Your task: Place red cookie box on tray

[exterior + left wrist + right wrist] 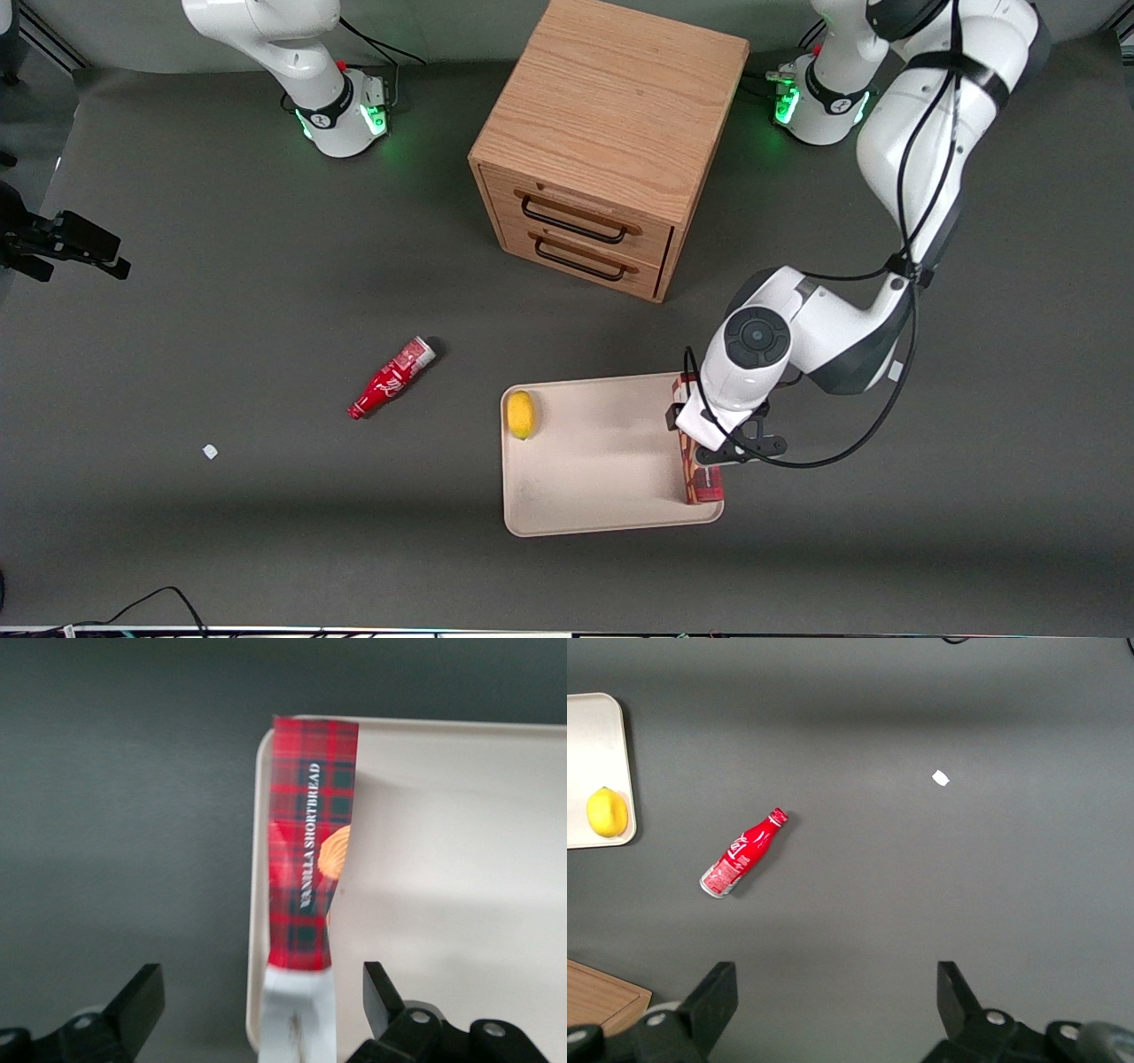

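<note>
The box (697, 461) lies flat on the tray (594, 478), along the tray edge at 3 o'clock in the front view, toward the working arm's end of the bench (266, 532). It is long and thin, and one end reaches close to the tray's near corner. The gripper (709, 440) hangs right over the box, above its middle. In the wrist view its two fingers (133, 1001) are spread wide, one on each side of the box, and they do not touch it. So the gripper has let go.

A lemon (521, 414) sits on the tray too, near the edge at 9 o'clock. A red bottle (391, 378) lies on the bench, toward the parked arm's end. A wooden drawer chest (602, 151) stands at 12 o'clock from the tray.
</note>
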### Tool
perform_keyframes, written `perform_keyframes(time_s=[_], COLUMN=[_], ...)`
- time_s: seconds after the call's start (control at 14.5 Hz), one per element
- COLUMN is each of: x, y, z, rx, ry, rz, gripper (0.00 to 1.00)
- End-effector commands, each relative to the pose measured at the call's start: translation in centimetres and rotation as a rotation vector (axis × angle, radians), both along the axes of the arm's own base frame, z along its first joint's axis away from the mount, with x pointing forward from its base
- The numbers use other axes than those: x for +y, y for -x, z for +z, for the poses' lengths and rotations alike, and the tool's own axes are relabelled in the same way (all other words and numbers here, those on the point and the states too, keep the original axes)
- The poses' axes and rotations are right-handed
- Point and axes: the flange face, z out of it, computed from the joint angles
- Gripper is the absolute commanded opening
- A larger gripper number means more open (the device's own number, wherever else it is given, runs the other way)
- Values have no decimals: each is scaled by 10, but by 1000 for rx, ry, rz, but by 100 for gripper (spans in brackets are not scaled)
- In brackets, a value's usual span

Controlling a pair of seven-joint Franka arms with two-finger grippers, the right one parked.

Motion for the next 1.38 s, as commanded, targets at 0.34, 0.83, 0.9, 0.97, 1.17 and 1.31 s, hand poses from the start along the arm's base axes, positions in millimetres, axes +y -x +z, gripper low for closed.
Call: perform_keyframes(time_s=[0.34,0.83,0.9,0.97,1.17,1.31], x=[151,311,322,327,332,330], y=[45,122,139,154,184,187], z=[223,296,298,301,298,304], rx=[179,264,260,244,210,213], ry=[23,45,50,52,53,50], rz=[-101,-278,-283,-284,-278,-262], gripper=[100,100,100,100,100,100])
